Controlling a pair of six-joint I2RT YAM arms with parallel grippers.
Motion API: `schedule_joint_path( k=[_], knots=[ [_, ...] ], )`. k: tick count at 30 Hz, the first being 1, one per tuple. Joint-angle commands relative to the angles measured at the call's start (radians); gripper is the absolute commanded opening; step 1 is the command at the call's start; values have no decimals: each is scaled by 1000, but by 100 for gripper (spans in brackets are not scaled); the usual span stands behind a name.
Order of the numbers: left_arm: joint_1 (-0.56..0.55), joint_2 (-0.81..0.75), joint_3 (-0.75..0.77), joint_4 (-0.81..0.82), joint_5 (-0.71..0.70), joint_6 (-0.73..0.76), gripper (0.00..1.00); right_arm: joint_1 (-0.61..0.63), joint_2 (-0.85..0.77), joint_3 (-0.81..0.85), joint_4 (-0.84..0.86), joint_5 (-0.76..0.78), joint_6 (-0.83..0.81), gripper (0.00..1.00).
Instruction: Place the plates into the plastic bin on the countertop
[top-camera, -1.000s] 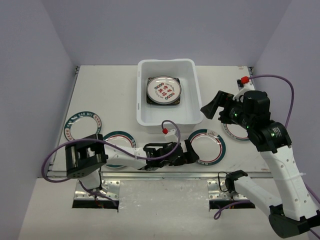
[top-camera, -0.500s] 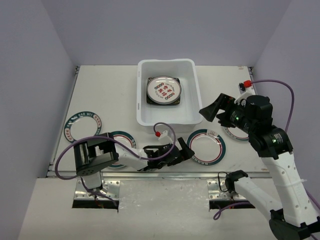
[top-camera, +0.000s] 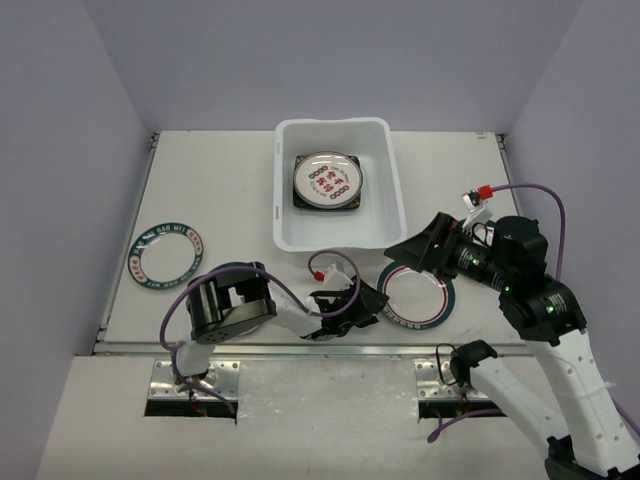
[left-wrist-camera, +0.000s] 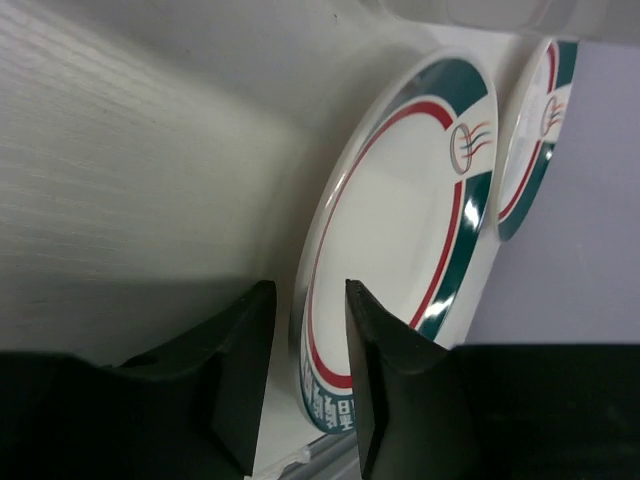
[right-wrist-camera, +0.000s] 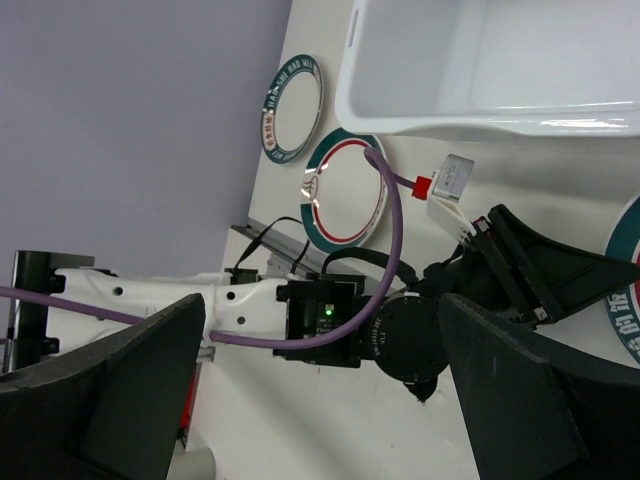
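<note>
Picking up the round plate (top-camera: 415, 295) is judged to be the step in hand. It lies on the tabletop (top-camera: 220, 190), just in front of the near right corner of the bin (top-camera: 335, 240), between the two arms. The left gripper (left-wrist-camera: 308, 292) is set low, and its jaws are apart with the plate's thin edge seen in the gap between them (nothing is squeezed yet). The right gripper (top-camera: 415, 243) hangs above the far side of the same plate. Its jaws are wide apart and nothing is held in them.

To do this well, the left jaws should be pushed a little further on, so that one goes under the rim and one over it, and only then closed. The edge is thin and smooth, so it could slip out of a shallow bite. The plate should be lifted high enough to clear the bin's wall, and the right arm should be moved out of the way.

The plate is laid flat with its face up. It is round, so no long side can be named. The part of the rim with lettering is turned toward the left jaws. The stacked plates (top-camera: 327, 180) are seen inside the bin.
</note>
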Motion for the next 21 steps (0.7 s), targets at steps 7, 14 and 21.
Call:
schedule_joint_path(
  k=[7,14,21],
  knots=[
    [-40,51,2,-185,-45,-102,0,34,-3,83,31,-17,34,99],
    [-98,-142,15,-212,-114,18,0,35,2,97,22,0,30,99],
    [-180,-411,10,-229,-18,256,0,34,59,250,0,57,11,99]
  ],
)
